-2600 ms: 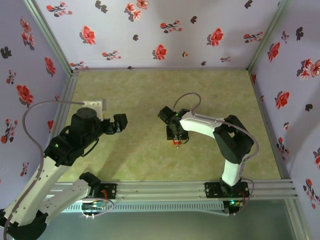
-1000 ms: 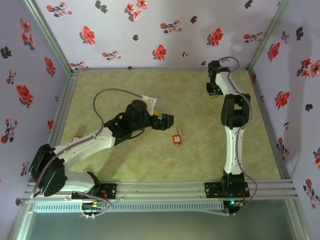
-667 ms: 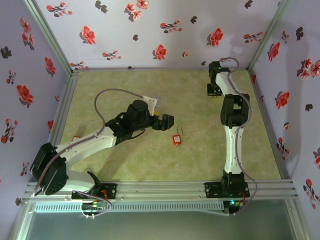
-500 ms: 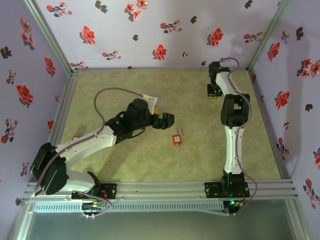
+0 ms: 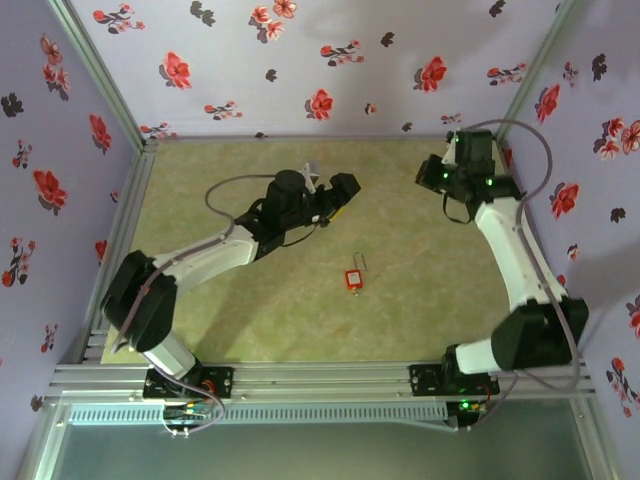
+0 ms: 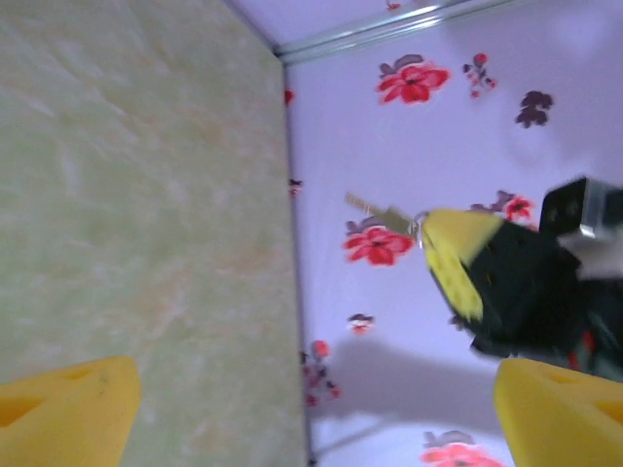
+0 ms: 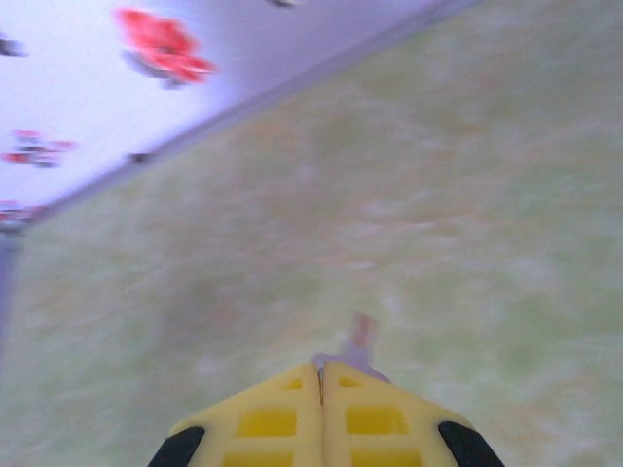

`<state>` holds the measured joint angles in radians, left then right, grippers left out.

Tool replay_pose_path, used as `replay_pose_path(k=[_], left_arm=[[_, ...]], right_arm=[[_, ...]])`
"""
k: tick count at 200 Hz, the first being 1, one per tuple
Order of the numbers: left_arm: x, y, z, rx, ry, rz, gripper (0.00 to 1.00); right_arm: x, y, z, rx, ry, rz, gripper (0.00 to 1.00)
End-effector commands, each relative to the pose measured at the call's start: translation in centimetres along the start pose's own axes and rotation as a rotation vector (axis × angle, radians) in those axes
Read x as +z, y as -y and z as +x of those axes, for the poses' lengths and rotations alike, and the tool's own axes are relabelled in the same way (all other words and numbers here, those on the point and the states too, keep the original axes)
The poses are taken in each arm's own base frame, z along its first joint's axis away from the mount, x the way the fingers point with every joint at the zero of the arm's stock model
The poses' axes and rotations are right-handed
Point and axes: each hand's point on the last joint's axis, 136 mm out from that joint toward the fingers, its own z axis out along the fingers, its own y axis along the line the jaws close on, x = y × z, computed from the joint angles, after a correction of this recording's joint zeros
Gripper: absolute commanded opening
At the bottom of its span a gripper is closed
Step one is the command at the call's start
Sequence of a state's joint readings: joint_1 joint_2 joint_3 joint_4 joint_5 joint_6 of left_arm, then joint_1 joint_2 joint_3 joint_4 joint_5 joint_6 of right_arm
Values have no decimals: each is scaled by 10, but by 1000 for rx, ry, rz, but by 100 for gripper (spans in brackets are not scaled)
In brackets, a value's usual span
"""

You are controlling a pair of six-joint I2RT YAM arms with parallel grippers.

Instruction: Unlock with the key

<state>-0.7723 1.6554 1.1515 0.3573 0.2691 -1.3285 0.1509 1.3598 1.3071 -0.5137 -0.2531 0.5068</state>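
- Two fingers of the right gripper (image 7: 320, 370) are clamped on the key (image 7: 360, 336), blade protruding.
- The padlock (image 5: 353, 279), on the table (image 5: 250, 300) well apart, should first stay untouched while the spread left gripper (image 5: 344, 188) takes the key in the air.

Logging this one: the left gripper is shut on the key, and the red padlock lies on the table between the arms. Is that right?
Not quite: the right gripper, not the left, is shut on the key, as the right wrist view shows. The left gripper is open and empty. The red padlock does lie on the table between the arms.
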Motion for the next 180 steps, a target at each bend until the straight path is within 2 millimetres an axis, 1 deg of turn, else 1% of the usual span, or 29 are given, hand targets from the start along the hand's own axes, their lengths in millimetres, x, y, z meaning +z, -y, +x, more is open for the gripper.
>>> replay_pose_path(k=[1, 5, 11, 25, 36, 57, 72, 93, 117, 132, 135, 151, 180], left_arm=[[15, 34, 4, -251, -59, 177, 91], [16, 37, 5, -261, -65, 182, 91], [18, 35, 8, -283, -73, 177, 91], [22, 32, 16, -336, -90, 179, 91], [25, 31, 21, -382, -102, 199, 91], [25, 26, 26, -435, -100, 213, 91], [23, 23, 27, -452, -94, 210, 91], [20, 23, 28, -458, -95, 211, 90], [20, 15, 29, -468, -92, 197, 90], [20, 9, 26, -484, -80, 197, 88], [20, 6, 25, -488, -75, 195, 87], [16, 5, 17, -494, -56, 208, 81], [6, 2, 1, -485, -8, 208, 68]], right_arm=[[5, -49, 29, 74, -34, -222, 0], [4, -53, 33, 70, -33, -233, 0], [-1, -63, 38, 63, -27, -261, 0], [-6, -76, 49, 65, -30, -310, 0], [-7, -87, 59, 68, -37, -354, 0], [-5, -98, 76, 73, -56, -401, 0], [-2, -101, 87, 64, -66, -400, 0], [0, -106, 94, 75, -75, -426, 0], [-3, -111, 94, 74, -65, -446, 0], [-6, -114, 95, 67, -73, -459, 0], [-6, -115, 96, 67, -77, -460, 0], [-9, -115, 100, 69, -89, -471, 0], [-9, -108, 115, 85, -120, -480, 0]])
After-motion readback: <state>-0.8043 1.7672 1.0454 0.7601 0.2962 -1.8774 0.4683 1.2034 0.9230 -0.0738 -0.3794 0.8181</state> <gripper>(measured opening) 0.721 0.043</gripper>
